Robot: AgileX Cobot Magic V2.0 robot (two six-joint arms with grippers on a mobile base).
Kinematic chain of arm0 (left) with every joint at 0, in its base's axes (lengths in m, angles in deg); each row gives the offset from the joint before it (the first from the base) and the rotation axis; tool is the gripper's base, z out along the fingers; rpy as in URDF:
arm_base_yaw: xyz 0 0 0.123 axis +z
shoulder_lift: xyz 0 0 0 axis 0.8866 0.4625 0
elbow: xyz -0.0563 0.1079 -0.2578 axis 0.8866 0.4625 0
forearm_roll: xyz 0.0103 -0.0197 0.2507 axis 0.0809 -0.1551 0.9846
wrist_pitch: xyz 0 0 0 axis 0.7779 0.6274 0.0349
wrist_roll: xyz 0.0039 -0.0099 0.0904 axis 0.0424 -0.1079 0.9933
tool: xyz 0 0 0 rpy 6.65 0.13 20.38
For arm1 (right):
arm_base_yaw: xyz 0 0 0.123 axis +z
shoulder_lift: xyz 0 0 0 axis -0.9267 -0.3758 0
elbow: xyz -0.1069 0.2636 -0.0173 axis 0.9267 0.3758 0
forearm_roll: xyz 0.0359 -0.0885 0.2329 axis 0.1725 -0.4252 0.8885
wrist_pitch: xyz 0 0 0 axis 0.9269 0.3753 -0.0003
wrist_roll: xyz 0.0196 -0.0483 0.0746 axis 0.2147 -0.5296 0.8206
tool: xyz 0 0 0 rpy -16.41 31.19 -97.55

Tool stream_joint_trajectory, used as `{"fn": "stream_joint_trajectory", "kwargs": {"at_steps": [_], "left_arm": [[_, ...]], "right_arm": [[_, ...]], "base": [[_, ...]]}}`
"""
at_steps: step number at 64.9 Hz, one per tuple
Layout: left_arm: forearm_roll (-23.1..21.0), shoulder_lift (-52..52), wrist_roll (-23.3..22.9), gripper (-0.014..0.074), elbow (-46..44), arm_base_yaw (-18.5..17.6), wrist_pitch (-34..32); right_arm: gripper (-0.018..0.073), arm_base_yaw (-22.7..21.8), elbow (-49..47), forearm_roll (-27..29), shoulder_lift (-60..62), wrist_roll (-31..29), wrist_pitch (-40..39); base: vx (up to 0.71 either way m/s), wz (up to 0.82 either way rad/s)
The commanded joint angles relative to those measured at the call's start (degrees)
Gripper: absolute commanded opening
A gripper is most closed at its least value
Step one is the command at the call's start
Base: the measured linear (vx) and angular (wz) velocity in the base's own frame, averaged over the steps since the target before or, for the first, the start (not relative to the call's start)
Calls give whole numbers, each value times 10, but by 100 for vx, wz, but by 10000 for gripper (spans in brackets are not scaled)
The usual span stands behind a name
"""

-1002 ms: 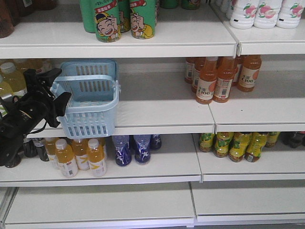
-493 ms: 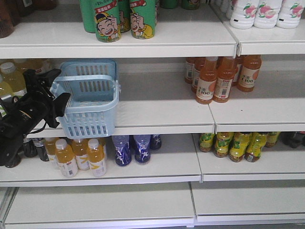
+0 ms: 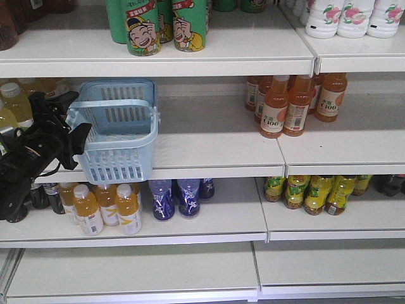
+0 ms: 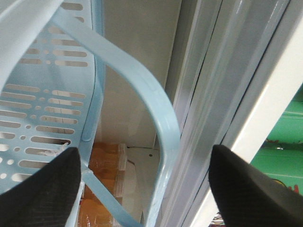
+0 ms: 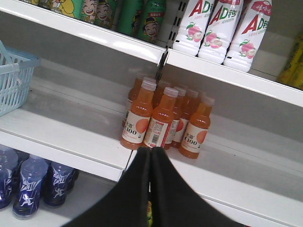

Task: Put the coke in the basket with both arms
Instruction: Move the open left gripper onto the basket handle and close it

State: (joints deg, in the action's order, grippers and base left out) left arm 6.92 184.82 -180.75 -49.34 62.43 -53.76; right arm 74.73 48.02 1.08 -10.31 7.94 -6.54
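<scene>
- Three views are logged, front view first. The basket [image 3: 120, 142] is seen standing on the middle shelf [image 3: 209, 149], at its left end, with its handle [image 3: 117, 113] lying across the top.
- The left gripper [image 3: 71, 120] is held at the basket's left rim. One jaw is seen above the handle's end and one below.
- Green cans [image 3: 143, 28] and white bottles [image 3: 345, 16] are noted on the top shelf. Orange bottles [image 3: 285, 107] are grouped on the middle shelf, well apart from the basket.
- Dark bottles [image 3: 389, 183] are cut off at the right frame edge, one shelf down. It cannot be told whether any is the coke.
- Left wrist view: the jaws of the left gripper [image 4: 144, 153] are spread wide. The handle [image 4: 156, 109] is seen arching between them, touched by neither. The basket's slotted wall [image 4: 42, 104] is at the left.
- Right wrist view: the jaws of the right gripper [image 5: 150, 153] are pressed together with nothing between them. They are pointed at the orange bottles [image 5: 161, 120].
- A corner of the basket [image 5: 12, 78] is caught at the left edge.
</scene>
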Motion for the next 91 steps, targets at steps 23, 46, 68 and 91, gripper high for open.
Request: {"fn": "stream_joint_trajectory", "kwargs": {"at_steps": [23,46,68,91], "left_arm": [[-12,-24,2,544,-16,-3,-37],[-7,-11,-4,544,-47,-3,-40],[-31,20,-5,544,-61,-3,-37],[-26,22,-4,436,-61,-3,-51]], "right_arm": [[-9,-4,8,-4,6,-5,-42],[-9,-4,8,-4,6,-5,-42],[-9,-4,8,-4,6,-5,-41],[-9,-4,8,-4,6,-5,-41]], "base": [[0,0],[0,0],[0,0],[0,0]]}}
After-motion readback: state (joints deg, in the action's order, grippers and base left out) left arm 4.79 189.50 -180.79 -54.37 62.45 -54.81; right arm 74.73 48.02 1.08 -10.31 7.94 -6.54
